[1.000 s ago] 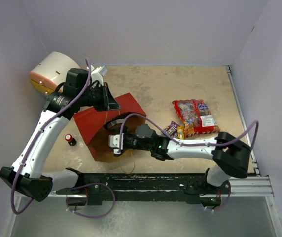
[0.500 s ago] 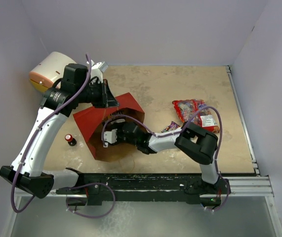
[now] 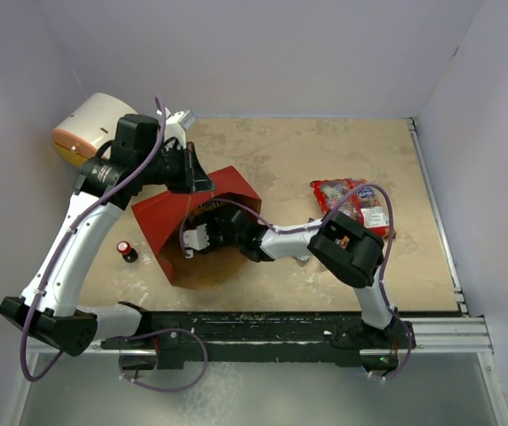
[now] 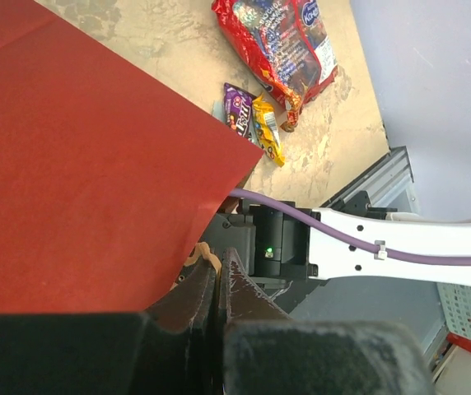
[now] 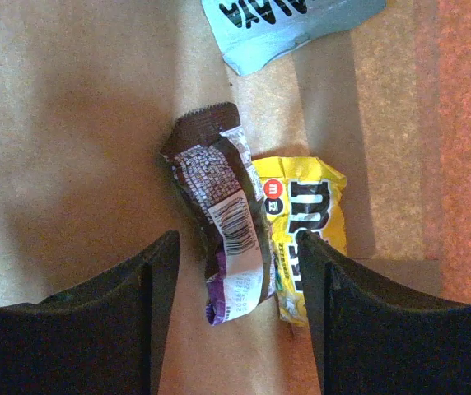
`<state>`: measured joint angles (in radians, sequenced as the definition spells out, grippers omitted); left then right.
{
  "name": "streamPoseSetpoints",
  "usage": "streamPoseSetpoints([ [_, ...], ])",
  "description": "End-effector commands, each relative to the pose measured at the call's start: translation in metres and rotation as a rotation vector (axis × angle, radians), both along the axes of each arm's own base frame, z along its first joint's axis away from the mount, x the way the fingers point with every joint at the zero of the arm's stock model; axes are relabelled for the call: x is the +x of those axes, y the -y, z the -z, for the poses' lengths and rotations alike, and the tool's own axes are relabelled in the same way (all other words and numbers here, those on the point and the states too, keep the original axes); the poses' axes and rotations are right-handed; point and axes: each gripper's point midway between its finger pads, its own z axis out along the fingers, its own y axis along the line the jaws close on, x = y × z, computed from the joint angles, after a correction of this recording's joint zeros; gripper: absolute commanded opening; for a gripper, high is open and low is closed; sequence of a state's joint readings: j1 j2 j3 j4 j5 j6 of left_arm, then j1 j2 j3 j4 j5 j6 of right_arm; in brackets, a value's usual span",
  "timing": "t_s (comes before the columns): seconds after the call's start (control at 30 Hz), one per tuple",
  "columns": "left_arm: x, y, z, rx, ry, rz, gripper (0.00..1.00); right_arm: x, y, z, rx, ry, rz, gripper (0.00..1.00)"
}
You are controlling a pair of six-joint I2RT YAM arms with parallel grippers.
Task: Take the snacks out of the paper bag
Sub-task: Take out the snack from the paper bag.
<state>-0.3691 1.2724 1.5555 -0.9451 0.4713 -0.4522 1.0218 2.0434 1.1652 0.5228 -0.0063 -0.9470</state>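
Mottled beige tabletop (image 3: 281, 160) carries the paper bag (image 3: 161, 222), matte red outside and brown kraft within, lying on its side. Its thin handle is pinched in the closed left gripper (image 4: 217, 259). Inside, the right gripper (image 5: 235, 271) stands parted, its fingers either side of a crumpled dark wrapper (image 5: 219, 206) that overlaps a glossy yellow candy packet (image 5: 310, 214). A pale blue wrapper (image 5: 285, 25) lies deeper. Out on the table sits a crinkly large red-and-clear bag (image 4: 277, 41).

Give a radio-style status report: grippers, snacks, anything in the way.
Left gripper shut on paper bag handle. Right gripper open inside bag, straddling dark wrapper. Yellow packet crowds wrapper; may get pinched too.
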Motion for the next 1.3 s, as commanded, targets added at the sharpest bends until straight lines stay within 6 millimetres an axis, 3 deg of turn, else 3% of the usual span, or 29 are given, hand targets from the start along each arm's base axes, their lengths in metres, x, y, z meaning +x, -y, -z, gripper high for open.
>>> streamPoseSetpoints([
  [0.0,0.002,0.001,-0.014,-0.028,0.063,-0.004,0.00,0.009,-0.014,-0.013,0.034,0.011,-0.007,0.62],
  [0.33,-0.001,0.002,-0.014,-0.031,0.055,0.004,0.00,0.039,-0.036,-0.004,0.084,0.015,0.077,0.55],
  [0.67,-0.004,-0.002,-0.014,-0.036,0.050,-0.026,0.00,0.023,-0.034,-0.008,0.099,-0.033,0.025,0.20],
  [0.8,-0.005,-0.003,-0.014,-0.038,0.047,-0.036,0.00,0.018,-0.032,-0.018,0.119,-0.041,0.025,0.13],
  [0.9,-0.005,-0.003,-0.014,-0.042,0.044,-0.041,0.00,-0.001,-0.031,-0.031,0.143,-0.085,-0.044,0.13],
  [1.03,-0.003,-0.004,-0.016,-0.043,0.052,-0.049,0.00,-0.044,-0.024,-0.058,0.212,-0.152,-0.187,0.13],
  [1.2,0.000,-0.003,-0.018,-0.043,0.057,-0.049,0.00,-0.094,-0.003,-0.090,0.273,-0.274,-0.281,0.14],
  [1.27,0.001,-0.003,-0.019,-0.044,0.060,-0.048,0.00,-0.116,0.012,-0.091,0.278,-0.346,-0.301,0.14],
])
